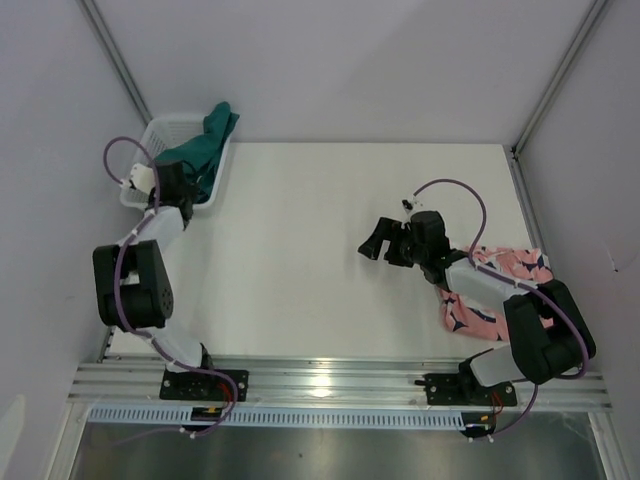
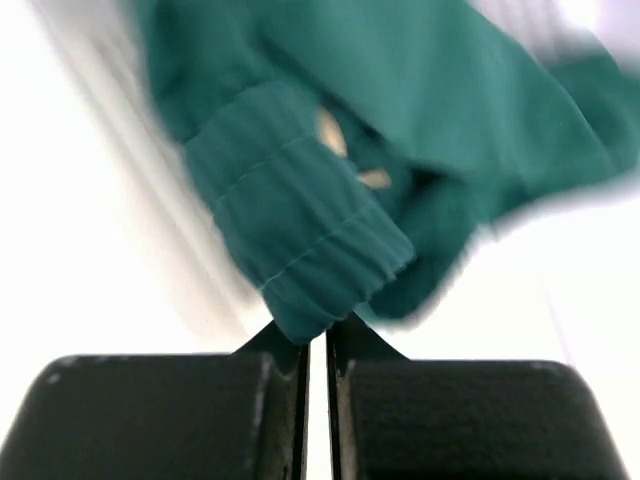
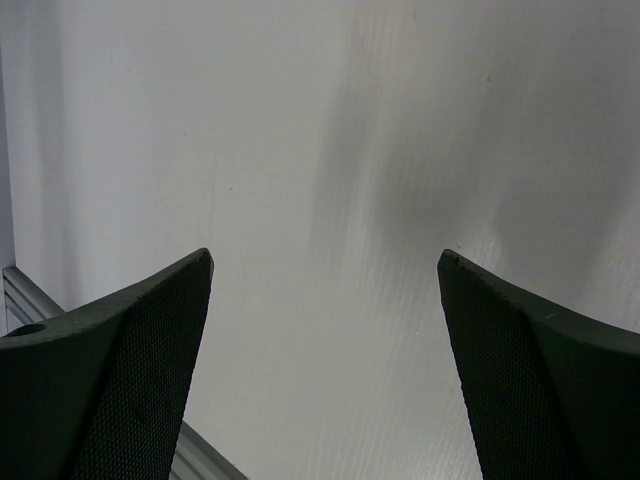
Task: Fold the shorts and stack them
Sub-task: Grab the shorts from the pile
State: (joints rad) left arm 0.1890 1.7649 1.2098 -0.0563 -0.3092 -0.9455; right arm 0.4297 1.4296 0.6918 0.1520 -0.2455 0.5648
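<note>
White bench (image 1: 300, 230), basket (image 1: 165, 122) far left: my left claw (image 2: 312, 338) is clenched on the hem of the green shorts (image 2: 400, 80) dead ahead; right claw (image 3: 325, 265) gapes empty, pink shorts (image 1: 520, 265) behind it.

Two pairs of soft fabric shorts are in view: one plain dark teal-green pair (image 1: 205, 150) and one salmon-pink pair with navy-and-white print (image 1: 515, 265). There is one white plastic mesh basket (image 1: 160, 128) and one white table (image 1: 300, 250). Two black-and-grey robot arms appear, one left arm (image 1: 135, 285) and one right arm (image 1: 535, 335). Each ends in one black two-finger gripper, which makes two grippers, the left gripper (image 2: 317, 340) and the right gripper (image 3: 325, 265), with four fingers in all. Two purple cables show, one left cable (image 1: 112, 150) and one right cable (image 1: 470, 190). One ribbed aluminium rail (image 1: 330, 385) completes the count.
</note>
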